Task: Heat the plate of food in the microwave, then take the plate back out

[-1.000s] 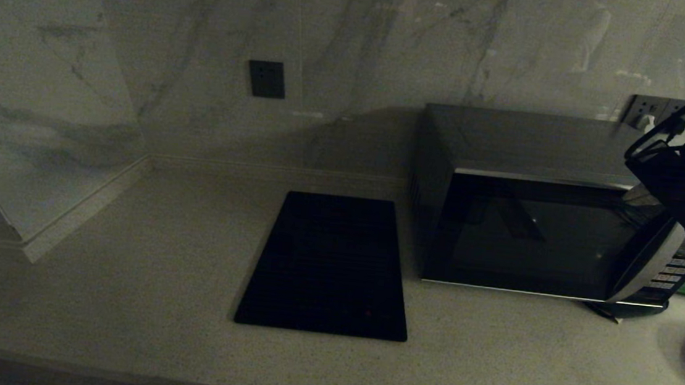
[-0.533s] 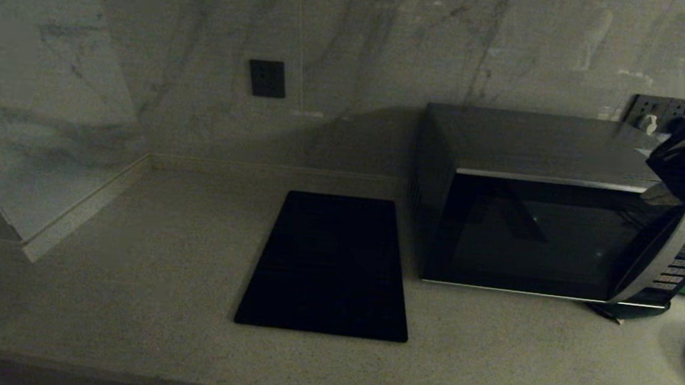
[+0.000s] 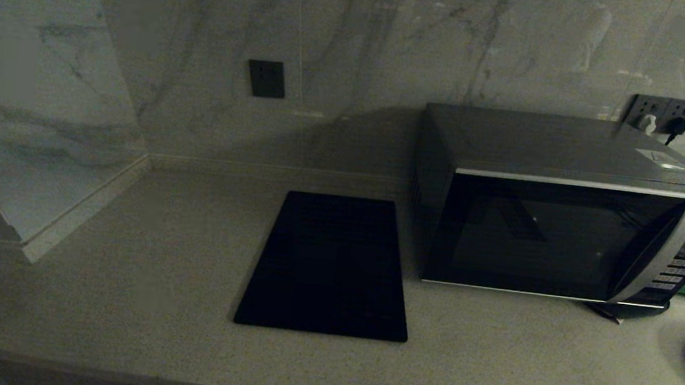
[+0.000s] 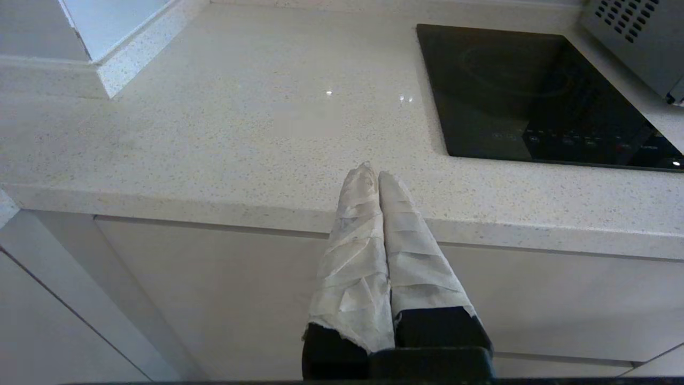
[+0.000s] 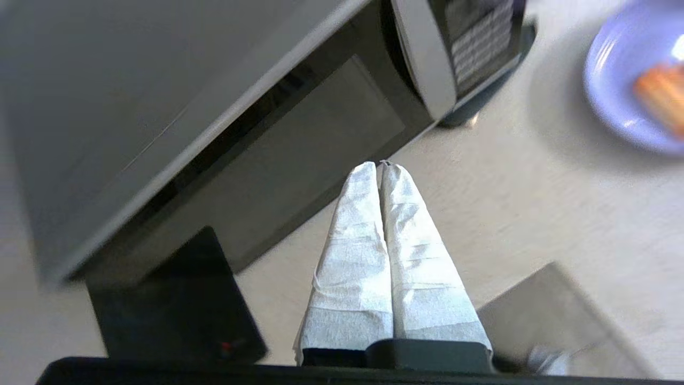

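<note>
The right claw (image 5: 380,167) is hovering clenched and empty above the desk (image 3: 122,297) before the shut microwave (image 3: 555,236). The plate of food (image 5: 636,80) is sitting near the desk's right edge. Step in hand, by judgement: drawing the right arm back. The left claw (image 4: 377,175), clenched, is parked at the desk's front edge.

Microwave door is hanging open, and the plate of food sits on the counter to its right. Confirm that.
Not quite. The microwave has its door shut: in the head view the black glass front sits flush inside the silver trim, and the right wrist view shows the same. The rest holds: the plate of food sits on the counter to its right.
</note>
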Controlling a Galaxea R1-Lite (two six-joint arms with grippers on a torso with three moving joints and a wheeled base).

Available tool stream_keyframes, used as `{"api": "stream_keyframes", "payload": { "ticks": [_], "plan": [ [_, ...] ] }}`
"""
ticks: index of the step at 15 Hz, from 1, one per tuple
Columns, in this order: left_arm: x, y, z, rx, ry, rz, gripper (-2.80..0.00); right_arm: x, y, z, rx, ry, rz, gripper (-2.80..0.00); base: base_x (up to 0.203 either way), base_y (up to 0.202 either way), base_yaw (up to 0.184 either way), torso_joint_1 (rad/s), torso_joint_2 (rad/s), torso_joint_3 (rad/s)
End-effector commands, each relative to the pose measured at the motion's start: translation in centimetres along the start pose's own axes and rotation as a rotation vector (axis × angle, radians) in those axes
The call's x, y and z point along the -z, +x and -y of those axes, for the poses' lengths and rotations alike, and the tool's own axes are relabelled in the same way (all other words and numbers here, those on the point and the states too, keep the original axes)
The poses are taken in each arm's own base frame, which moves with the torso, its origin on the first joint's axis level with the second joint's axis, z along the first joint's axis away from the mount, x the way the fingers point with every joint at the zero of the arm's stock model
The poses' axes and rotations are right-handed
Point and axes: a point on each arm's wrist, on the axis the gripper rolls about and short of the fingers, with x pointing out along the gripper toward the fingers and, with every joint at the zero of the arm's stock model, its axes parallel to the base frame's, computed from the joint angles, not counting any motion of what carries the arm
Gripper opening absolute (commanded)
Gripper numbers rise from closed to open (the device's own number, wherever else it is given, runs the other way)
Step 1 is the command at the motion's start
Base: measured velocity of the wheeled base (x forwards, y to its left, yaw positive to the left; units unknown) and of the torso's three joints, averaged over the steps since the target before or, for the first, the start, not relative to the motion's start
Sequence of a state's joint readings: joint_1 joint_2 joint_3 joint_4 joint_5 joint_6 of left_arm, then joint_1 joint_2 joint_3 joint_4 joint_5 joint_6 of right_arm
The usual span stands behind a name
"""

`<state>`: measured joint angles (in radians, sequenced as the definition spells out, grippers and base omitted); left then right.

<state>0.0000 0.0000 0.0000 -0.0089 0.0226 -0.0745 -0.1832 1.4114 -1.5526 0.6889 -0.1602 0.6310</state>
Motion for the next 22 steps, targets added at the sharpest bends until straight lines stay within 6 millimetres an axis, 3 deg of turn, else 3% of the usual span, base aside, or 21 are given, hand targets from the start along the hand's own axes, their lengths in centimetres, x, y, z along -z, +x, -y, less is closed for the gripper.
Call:
{"api": "stream_keyframes", "payload": {
  "ticks": [1, 7, 9, 12, 16, 19, 22],
  "plan": [
    [0.0, 0.0, 0.0, 0.000, -0.001, 0.000, -2.80, 0.3, -5.5, 1.4, -0.071, -0.046, 0.105, -2.80, 0.000, 0.000, 0.000, 0.000, 0.00, 0.000],
    [0.0, 0.0, 0.0, -0.001, -0.001, -0.001, -2.80, 3.3, -14.2, 4.6, -0.276, -0.303, 0.302, -2.80, 0.000, 0.000, 0.000, 0.000, 0.00, 0.000],
    [0.0, 0.0, 0.0, 0.000, -0.001, 0.000, -2.80, 4.8, -17.2, 6.6, -0.353, -0.354, 0.366, -2.80, 0.000, 0.000, 0.000, 0.000, 0.00, 0.000],
    [0.0, 0.0, 0.0, 0.000, -0.001, 0.000, -2.80, 8.1, -19.9, 10.9, -0.426, -0.387, 0.427, -2.80, 0.000, 0.000, 0.000, 0.000, 0.00, 0.000],
    [0.0, 0.0, 0.0, -0.001, -0.001, -0.001, -2.80, 12.3, -21.5, 15.9, -0.472, -0.430, 0.494, -2.80, 0.000, 0.000, 0.000, 0.000, 0.00, 0.000],
    [0.0, 0.0, 0.0, -0.001, -0.001, -0.001, -2.80, 15.2, -21.7, 17.9, -0.438, -0.429, 0.485, -2.80, 0.000, 0.000, 0.000, 0.000, 0.00, 0.000],
    [0.0, 0.0, 0.0, 0.000, -0.001, 0.000, -2.80, 17.6, -20.6, 19.3, -0.436, -0.440, 0.441, -2.80, 0.000, 0.000, 0.000, 0.000, 0.00, 0.000]
  ]
}}
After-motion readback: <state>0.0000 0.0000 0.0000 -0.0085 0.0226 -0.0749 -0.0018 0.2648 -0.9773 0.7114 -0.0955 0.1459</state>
